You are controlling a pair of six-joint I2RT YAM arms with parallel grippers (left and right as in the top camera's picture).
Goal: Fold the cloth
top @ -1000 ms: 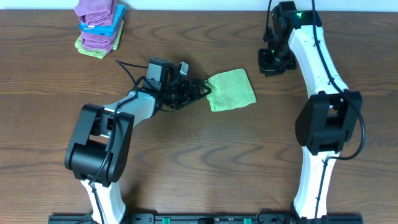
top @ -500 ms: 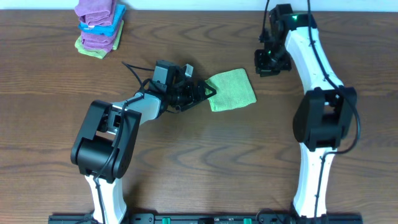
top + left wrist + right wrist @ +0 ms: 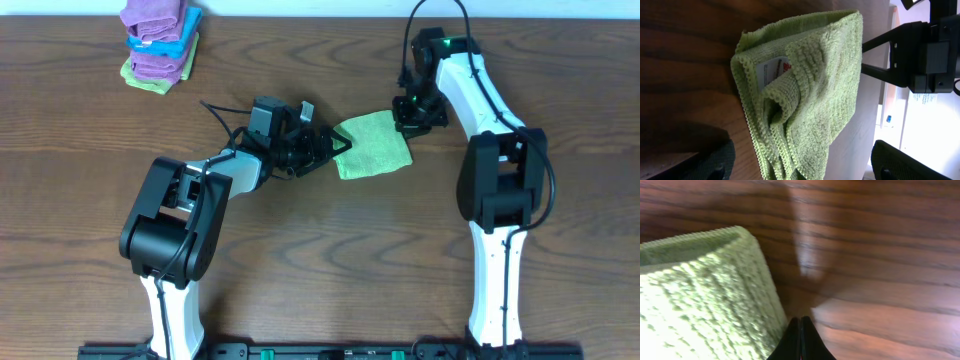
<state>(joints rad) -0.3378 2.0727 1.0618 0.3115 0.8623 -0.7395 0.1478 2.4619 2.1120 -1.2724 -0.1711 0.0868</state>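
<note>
The cloth (image 3: 375,144) is a lime-green towel lying folded into a small rectangle mid-table. My left gripper (image 3: 337,148) is open at its left edge. In the left wrist view the cloth (image 3: 810,85) shows layered stitched edges and a white label, and its near end lies between the wide-apart fingers (image 3: 705,160). My right gripper (image 3: 408,120) is shut, its tips just off the cloth's upper right corner. In the right wrist view the closed fingertips (image 3: 801,332) hover over bare wood right beside the cloth (image 3: 705,295), holding nothing.
A stack of folded purple, blue and green towels (image 3: 158,45) sits at the far left back corner. The table (image 3: 320,260) is dark wood. The right arm (image 3: 920,50) shows beyond the cloth in the left wrist view.
The right arm has swung down and left from the back of the table to the cloth's upper right corner. The left gripper has edged right, closer onto the cloth's left edge.
</note>
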